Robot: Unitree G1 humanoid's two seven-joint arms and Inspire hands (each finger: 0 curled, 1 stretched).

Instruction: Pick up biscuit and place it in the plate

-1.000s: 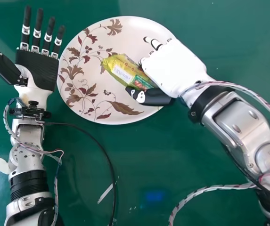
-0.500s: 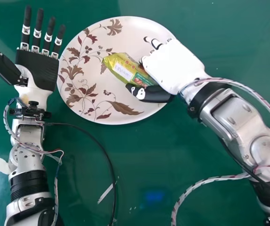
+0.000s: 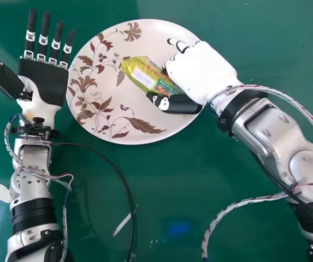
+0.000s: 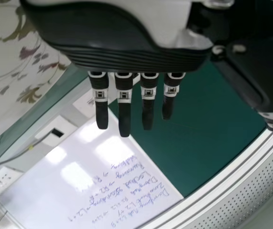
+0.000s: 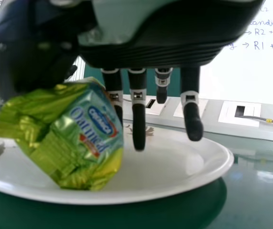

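Nearly done: biscuit packet (image 3: 148, 75) is within the plate (image 3: 140, 138), right hand (image 3: 206, 71) just beside it

Nearest the robot, between its two arms, a black cable (image 3: 116, 172) curves over the green table (image 3: 167, 185), well apart from the work. Beyond it, taking twelve o'clock as straight away from the robot, the left hand (image 3: 42, 82) lies idle with fingers spread, just outside the plate's rim at nine o'clock.

The right hand reaches over the rim at three o'clock. Its fingers point down and look straight, not curled round anything; its thumb (image 3: 175, 103) points toward nine, along the packet's near side. The biscuit packet lies toward nine o'clock from that hand, its long axis running roughly from ten to four, with the four o'clock end between thumb and fingers. In the right wrist view the packet looks tipped, its low edge down at the plate; whether its whole weight rests there I cannot tell.

The coming move seems to turn on that tucked end. The right hand is plainly the nearer one, and backing off toward three or four o'clock should leave the packet behind, though the thumb could drag or roll it.

Farthest off stands a whiteboard (image 4: 79, 191).
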